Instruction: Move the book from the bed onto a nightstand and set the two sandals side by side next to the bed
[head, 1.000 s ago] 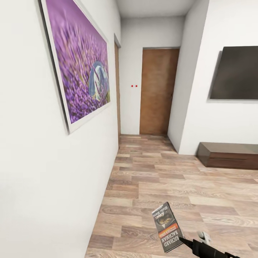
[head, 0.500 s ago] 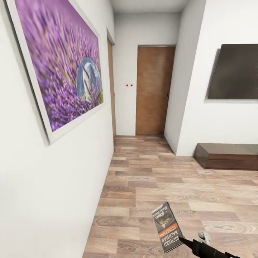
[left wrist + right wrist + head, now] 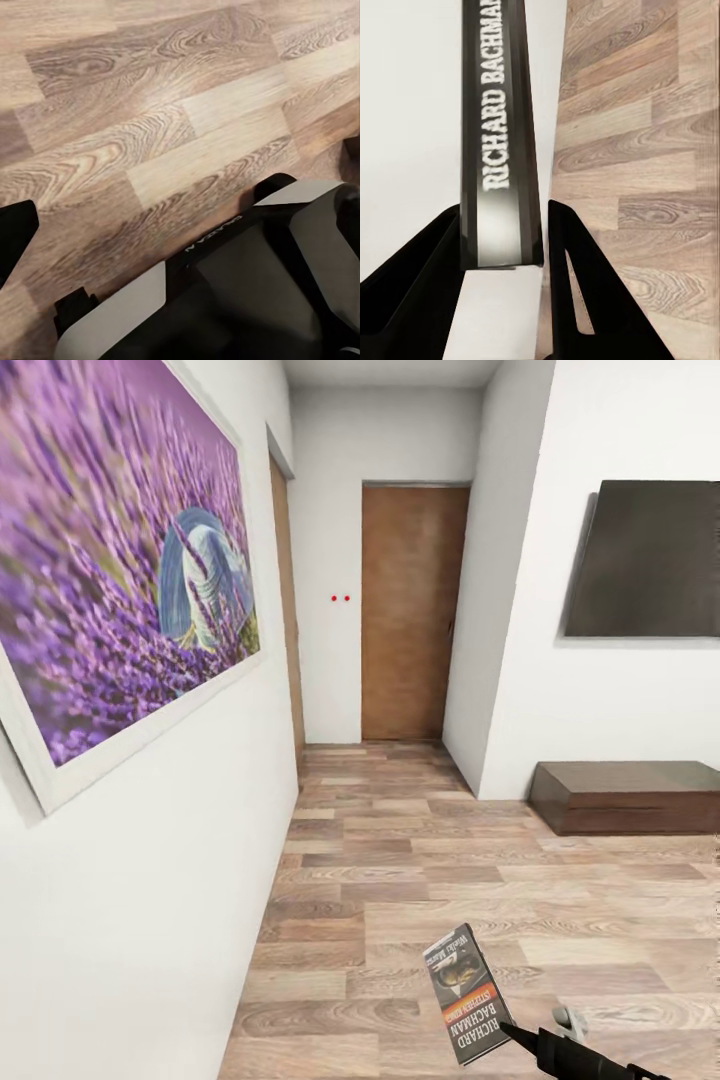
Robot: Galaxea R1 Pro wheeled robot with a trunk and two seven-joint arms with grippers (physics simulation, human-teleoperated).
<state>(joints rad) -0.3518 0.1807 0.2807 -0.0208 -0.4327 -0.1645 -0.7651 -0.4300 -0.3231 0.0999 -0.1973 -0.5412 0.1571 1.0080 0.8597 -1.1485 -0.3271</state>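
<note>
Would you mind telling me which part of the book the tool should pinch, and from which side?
Pinch the book at its near end, across its thin thickness, coming end-on along its length. It is flat and slim, so only the two covers offer faces; the right tool grips it this way, one finger on each side.

White walls [image 3: 600, 700] all round. The floor [image 3: 420, 880] is wood plank, streaked in pale tan and darker brown. A white-framed picture [image 3: 120, 580] is purple flowers with a blue-grey shape. The door [image 3: 410, 610] is warm brown, the low bench [image 3: 630, 795] dark brown, the wall screen [image 3: 645, 560] charcoal. The book [image 3: 465, 992] is dark, with an orange band and white lettering.
</note>
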